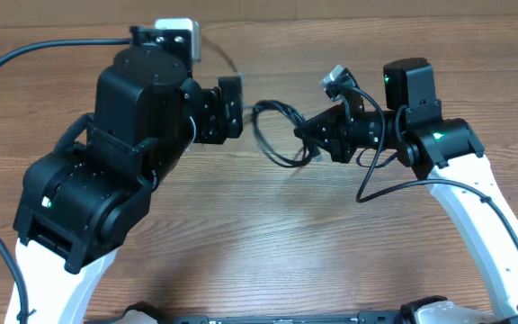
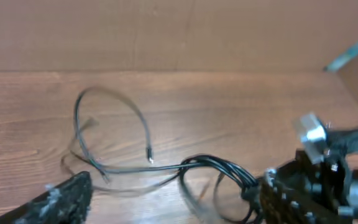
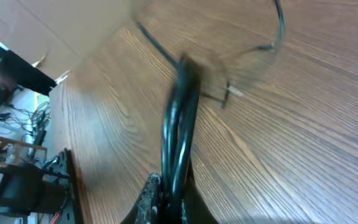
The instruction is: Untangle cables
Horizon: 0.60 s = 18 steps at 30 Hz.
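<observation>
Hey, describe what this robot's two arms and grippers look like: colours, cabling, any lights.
Both arms share a look: the left arm and right arm have bulky black joint housings on glossy white lower links, with small green indicator lights. Thick black cables trail beside them. The left gripper and right gripper are matte black, two-fingered.

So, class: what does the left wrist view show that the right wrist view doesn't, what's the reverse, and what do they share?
Left wrist only: the loose loop of cable seen whole, and the right arm from outside. Right wrist only: the room beyond the table's edge, blurred, with dark clutter. Both: the right gripper shut on the bundled cables, and the wood table.
</observation>
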### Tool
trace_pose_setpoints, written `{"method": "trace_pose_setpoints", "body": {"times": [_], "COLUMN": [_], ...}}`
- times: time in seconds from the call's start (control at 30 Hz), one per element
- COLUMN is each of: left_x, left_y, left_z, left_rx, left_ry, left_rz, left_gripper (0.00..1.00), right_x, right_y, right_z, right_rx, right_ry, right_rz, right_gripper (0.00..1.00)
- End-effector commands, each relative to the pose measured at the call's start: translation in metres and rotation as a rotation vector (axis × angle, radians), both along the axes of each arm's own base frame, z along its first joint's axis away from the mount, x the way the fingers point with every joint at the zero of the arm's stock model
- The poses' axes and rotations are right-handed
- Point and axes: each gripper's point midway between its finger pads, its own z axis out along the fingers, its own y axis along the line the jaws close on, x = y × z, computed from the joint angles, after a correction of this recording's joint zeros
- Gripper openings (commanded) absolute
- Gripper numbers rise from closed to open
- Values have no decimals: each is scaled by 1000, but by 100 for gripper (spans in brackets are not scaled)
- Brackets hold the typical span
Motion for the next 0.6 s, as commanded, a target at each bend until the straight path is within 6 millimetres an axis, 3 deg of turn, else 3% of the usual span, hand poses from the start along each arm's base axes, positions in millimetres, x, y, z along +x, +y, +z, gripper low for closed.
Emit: {"method": "trace_pose_setpoints", "body": {"times": [0.0,0.27,0.57], "left_x": [1,3,4], "left_y": [-7,-8,-28], "left_z": [-5,-16,-43], "left_rx": [42,99,159], "left_ry": [10,38,113], "left_rz": [-63,-91,-227], "left_gripper": [78,72,70], "right_x": [-18,-44,-46], "right_y": [8,10,6], "right_z": [37,72,94], "right_rx": [92,182,176], "right_ry": [-70,-96,-173], "right_rz": [75,137,114], "right_gripper": [4,4,4]}}
